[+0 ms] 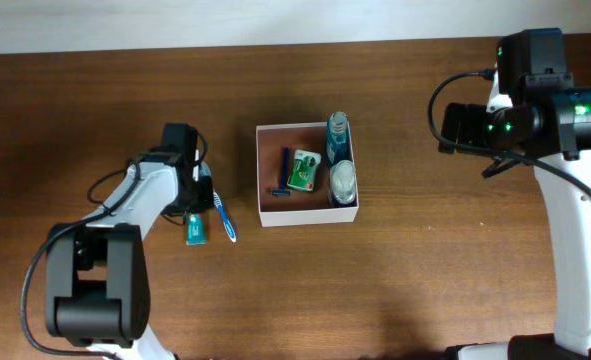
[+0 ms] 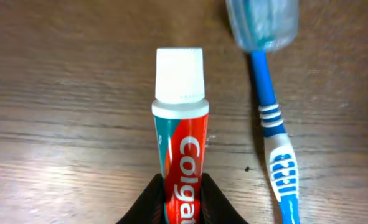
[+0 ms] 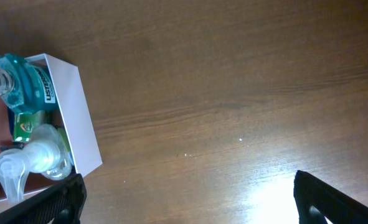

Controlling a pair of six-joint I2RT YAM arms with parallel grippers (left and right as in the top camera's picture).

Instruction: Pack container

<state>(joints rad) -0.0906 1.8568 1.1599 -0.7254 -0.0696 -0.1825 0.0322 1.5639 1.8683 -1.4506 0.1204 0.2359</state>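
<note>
L gripper (image 2: pixel 182 190) jaws pinch toothpaste tube (image 2: pixel 180 118) flat on surface (image 2: pixel 59 93), prob. for carrying to container (image 1: pixel 265 175); R gripper (image 3: pixel 187 186) jaws wide, idle.

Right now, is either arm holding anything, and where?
Left gripper: jaws pinch the toothpaste tube by its body, away from the white cap. Right gripper: open, holding nothing.
</note>
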